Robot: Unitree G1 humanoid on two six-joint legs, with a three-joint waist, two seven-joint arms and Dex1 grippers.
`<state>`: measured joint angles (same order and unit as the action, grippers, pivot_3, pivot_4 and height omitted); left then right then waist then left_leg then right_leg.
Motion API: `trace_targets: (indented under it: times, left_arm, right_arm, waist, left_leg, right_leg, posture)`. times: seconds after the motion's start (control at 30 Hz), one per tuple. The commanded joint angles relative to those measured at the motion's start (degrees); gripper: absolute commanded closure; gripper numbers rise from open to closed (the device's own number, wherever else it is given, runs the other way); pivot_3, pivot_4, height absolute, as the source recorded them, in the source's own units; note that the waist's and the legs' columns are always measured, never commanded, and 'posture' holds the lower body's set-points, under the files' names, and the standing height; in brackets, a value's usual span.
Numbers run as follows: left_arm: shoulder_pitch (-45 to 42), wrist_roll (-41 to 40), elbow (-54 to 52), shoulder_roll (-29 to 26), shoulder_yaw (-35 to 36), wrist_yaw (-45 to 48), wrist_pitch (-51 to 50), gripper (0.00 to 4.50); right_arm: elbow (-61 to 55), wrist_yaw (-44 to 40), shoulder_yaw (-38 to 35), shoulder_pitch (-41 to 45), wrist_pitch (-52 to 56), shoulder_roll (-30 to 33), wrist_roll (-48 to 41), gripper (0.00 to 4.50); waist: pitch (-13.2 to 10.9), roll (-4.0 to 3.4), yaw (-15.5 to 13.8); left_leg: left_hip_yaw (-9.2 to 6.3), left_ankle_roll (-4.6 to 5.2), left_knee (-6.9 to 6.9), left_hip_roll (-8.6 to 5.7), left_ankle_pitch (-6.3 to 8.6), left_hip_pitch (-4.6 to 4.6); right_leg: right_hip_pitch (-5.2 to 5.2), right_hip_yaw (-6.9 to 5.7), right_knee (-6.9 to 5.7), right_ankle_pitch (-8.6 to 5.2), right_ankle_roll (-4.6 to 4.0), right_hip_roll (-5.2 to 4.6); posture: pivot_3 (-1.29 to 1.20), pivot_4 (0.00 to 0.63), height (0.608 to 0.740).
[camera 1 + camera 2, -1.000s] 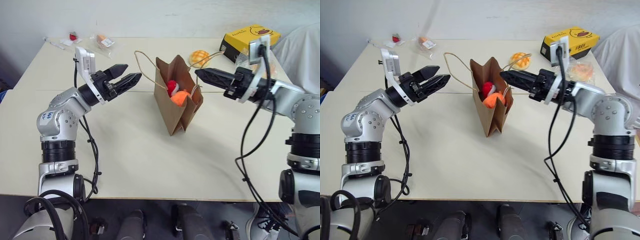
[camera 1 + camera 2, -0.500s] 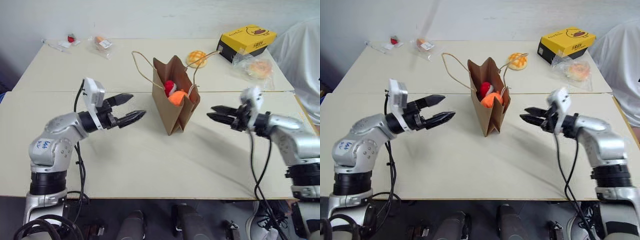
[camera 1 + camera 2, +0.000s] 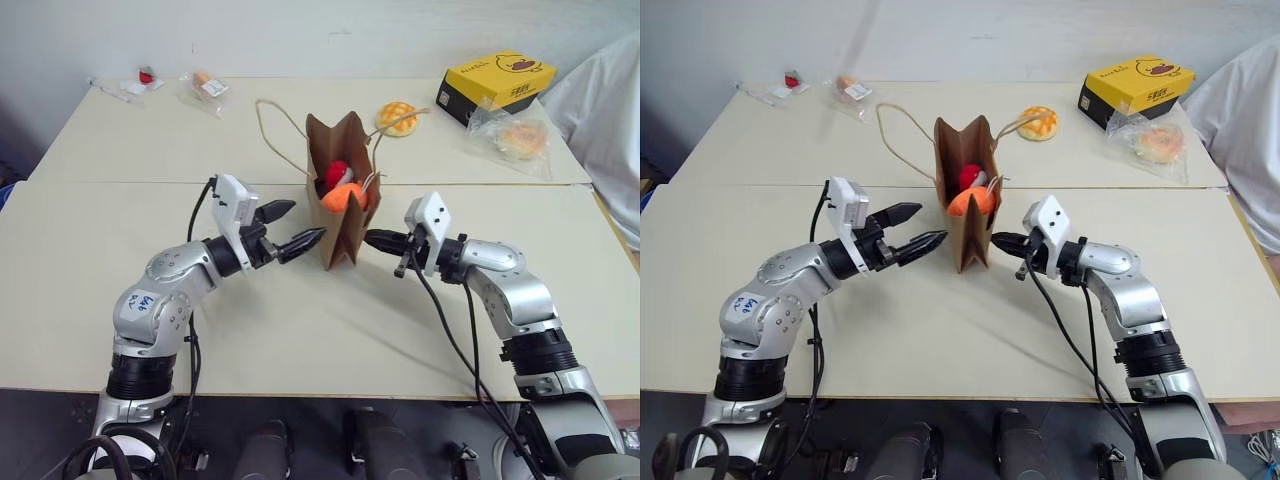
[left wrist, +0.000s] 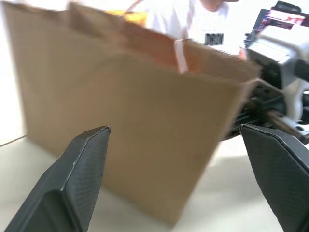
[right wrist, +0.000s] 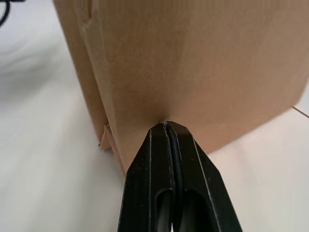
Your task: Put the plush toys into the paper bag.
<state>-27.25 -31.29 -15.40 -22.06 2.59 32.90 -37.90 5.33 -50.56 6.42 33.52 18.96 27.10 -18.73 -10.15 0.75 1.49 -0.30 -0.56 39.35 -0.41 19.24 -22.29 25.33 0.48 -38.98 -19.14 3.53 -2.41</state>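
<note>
The brown paper bag (image 3: 338, 215) stands upright mid-table, its cord handles hanging loose. In its open top sit both plush toys, the red one (image 3: 336, 171) behind the orange one (image 3: 343, 198). My left gripper (image 3: 303, 224) is open, low at the bag's left side, and its two fingers (image 4: 87, 164) frame the bag's wall (image 4: 135, 111). On the right side of the bag my right gripper (image 3: 368, 238) is shut on nothing. Its tip (image 5: 166, 126) rests against the bag's lower wall (image 5: 193, 58).
A yellow box (image 3: 498, 80), a checkered bun (image 3: 397, 117) and a bagged bun (image 3: 518, 135) lie at the back right. Small plastic packets (image 3: 205, 85) lie at the back left. A person in white (image 3: 610, 110) stands at the right edge.
Both arms have come down and in toward the foot of the bag. The right gripper has closed; the left has stayed open. The toys rest in the bag as before.
</note>
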Motion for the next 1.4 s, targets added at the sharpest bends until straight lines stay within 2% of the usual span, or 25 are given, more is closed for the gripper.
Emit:
trace_targets:
  times: [0.03,0.43,0.7,0.8,1.13,1.2,1.23,1.4]
  left_arm:
    - [0.36,-0.3,-3.31,1.07,-0.21,-1.41,0.58,0.0]
    - [1.86,4.34,-2.89,4.64,-2.15,-7.06,3.51,0.0]
    - [1.84,7.55,-0.2,6.6,-1.71,-10.85,4.57,0.0]
    - [1.59,8.88,1.04,6.79,-2.13,-11.41,5.54,0.61]
    - [0.54,8.53,3.46,5.99,-0.33,-9.5,6.49,3.74]
    - [-0.76,6.39,4.93,4.84,1.98,-6.94,7.11,4.32]
    - [-1.25,5.59,5.53,4.29,2.78,-5.81,7.42,4.48]
    - [-3.82,-0.57,9.74,-3.71,5.91,9.89,8.65,4.48]
  right_arm:
    - [-4.07,0.92,0.0,1.23,2.06,-0.83,-0.25,4.47]
    - [-11.12,6.32,2.61,1.32,9.6,-7.76,-0.31,4.47]
    - [-11.46,7.22,3.38,0.9,9.75,-9.19,0.11,4.47]
    - [-11.55,7.24,3.82,0.84,9.47,-9.79,0.06,4.5]
    - [-13.31,6.26,4.25,-0.95,9.31,-8.84,0.15,4.5]
    - [-14.35,5.87,3.79,-1.78,9.43,-7.93,0.0,4.5]
    - [-14.75,5.75,3.6,-2.08,9.49,-7.55,-0.06,4.5]
    - [-19.55,3.74,-0.11,-6.17,8.75,-2.34,-1.77,4.5]
  waist:
    - [0.0,0.01,0.01]
    - [0.01,0.01,0.05]
    - [0.01,0.01,0.02]
    - [0.01,0.01,0.03]
    - [0.02,0.02,0.06]
    - [0.02,0.02,0.05]
    - [0.02,0.02,0.05]
    - [0.02,0.03,0.06]
  left_leg:
    - [0.0,0.0,0.0,0.0,0.0,0.0]
    - [-0.01,0.0,0.0,0.0,0.0,0.0]
    - [0.0,0.0,0.01,-0.02,0.0,0.0]
    - [0.0,0.0,0.01,-0.02,0.0,0.0]
    - [-0.01,0.0,0.01,-0.02,0.0,0.0]
    - [-0.01,0.0,0.01,-0.02,0.0,0.0]
    - [-0.01,0.0,0.02,-0.02,0.0,0.0]
    - [-0.03,0.0,0.01,-0.02,0.0,0.0]
  right_leg:
    - [0.0,0.0,0.01,0.0,0.0,0.0]
    - [0.0,-0.01,-0.02,0.0,0.0,0.01]
    - [0.0,0.0,-0.02,0.0,0.0,0.0]
    - [0.0,-0.01,-0.02,0.0,0.0,0.0]
    - [0.0,-0.02,-0.02,0.0,0.0,0.0]
    - [0.0,-0.02,-0.03,0.0,0.0,0.0]
    - [0.0,-0.02,-0.03,0.0,0.0,0.0]
    - [0.0,-0.05,-0.01,0.0,0.0,0.01]
  posture:
    - [0.0,0.15,0.74]
    - [0.0,0.15,0.74]
    - [0.0,0.15,0.74]
    - [0.0,0.15,0.74]
    - [0.0,0.15,0.74]
    - [0.0,0.15,0.74]
    - [0.0,0.15,0.74]
    - [0.0,0.15,0.74]
